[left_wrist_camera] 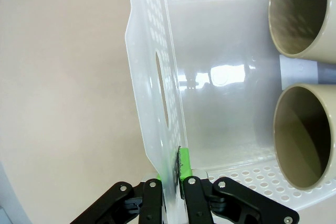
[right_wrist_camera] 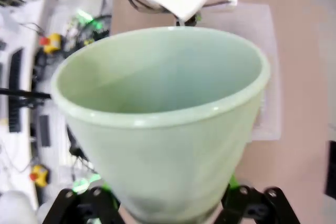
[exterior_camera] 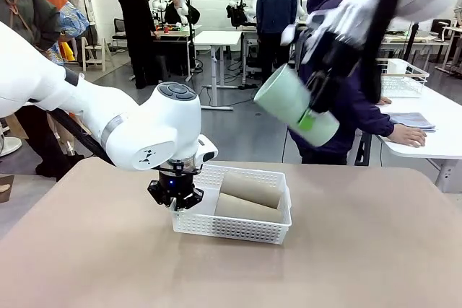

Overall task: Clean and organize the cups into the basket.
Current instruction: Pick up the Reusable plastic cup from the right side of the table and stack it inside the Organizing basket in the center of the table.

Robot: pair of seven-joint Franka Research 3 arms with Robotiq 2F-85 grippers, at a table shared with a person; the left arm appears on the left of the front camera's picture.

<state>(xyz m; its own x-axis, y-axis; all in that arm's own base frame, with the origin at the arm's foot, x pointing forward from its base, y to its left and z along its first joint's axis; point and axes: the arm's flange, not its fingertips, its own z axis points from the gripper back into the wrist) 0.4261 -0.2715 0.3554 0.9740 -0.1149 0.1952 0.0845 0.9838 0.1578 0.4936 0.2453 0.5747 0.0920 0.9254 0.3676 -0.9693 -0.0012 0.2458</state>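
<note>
While two tan cups (exterior_camera: pixel 249 198) lie in the basket (exterior_camera: pixel 231 227), one mint cup (exterior_camera: pixel 294 103) hangs aloft.

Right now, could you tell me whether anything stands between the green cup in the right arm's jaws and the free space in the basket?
Nothing visible does. The mint green cup hangs above the basket, whose left half lies open beside the two tan cups.

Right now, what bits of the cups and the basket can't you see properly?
- Mint green cup: the base is partly hidden by the right gripper in the front view.
- Two tan cups: the right edge of the left wrist view cuts them off.
- Basket: its left end is hidden behind the left gripper in the front view.
</note>
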